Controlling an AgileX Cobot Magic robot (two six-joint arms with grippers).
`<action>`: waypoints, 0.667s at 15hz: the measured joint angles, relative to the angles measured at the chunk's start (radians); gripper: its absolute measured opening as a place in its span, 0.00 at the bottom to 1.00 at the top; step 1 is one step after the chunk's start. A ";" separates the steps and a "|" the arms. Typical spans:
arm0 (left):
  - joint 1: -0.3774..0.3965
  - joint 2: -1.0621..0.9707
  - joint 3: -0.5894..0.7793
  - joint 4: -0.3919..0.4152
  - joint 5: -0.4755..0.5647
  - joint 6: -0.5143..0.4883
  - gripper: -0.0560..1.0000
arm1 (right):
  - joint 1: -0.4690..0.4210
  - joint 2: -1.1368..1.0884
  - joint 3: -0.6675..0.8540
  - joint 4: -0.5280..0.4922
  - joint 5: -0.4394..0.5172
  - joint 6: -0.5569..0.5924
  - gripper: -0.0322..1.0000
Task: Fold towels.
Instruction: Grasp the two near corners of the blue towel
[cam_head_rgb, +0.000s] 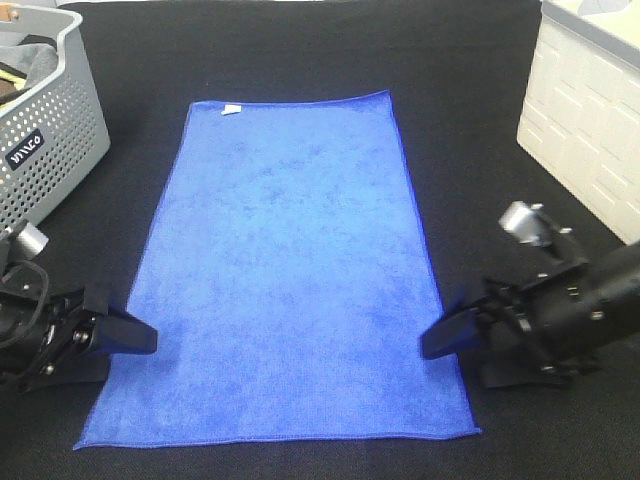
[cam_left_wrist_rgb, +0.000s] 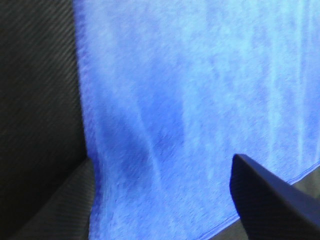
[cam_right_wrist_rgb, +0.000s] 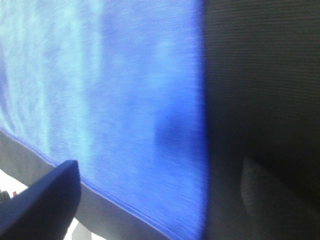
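Note:
The royal-blue towel (cam_head_rgb: 285, 270) lies flat and unfolded on the black table, long side running front to back, with its small white tag (cam_head_rgb: 231, 109) at the far edge. My left gripper (cam_head_rgb: 125, 345) is low at the towel's left hem near the front corner. It is open, one finger over the towel and one over the black table, as the left wrist view (cam_left_wrist_rgb: 162, 160) shows. My right gripper (cam_head_rgb: 455, 350) is at the right hem near the front. It is open and straddles the hem in the right wrist view (cam_right_wrist_rgb: 160, 162). Neither holds anything.
A perforated grey basket (cam_head_rgb: 50, 130) with a grey cloth (cam_head_rgb: 35, 55) inside stands at the back left. A white box (cam_head_rgb: 590, 130) stands at the back right. The black table cloth (cam_head_rgb: 460, 120) surrounds the towel.

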 joint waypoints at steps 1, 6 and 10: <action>-0.006 0.005 -0.007 0.000 0.003 -0.001 0.73 | 0.053 0.008 -0.004 0.035 -0.028 -0.001 0.79; -0.117 0.010 -0.020 -0.019 -0.107 0.003 0.45 | 0.112 0.036 -0.006 0.119 -0.108 -0.003 0.39; -0.119 0.015 -0.020 -0.016 -0.143 -0.002 0.06 | 0.114 0.047 -0.004 0.129 -0.128 0.016 0.03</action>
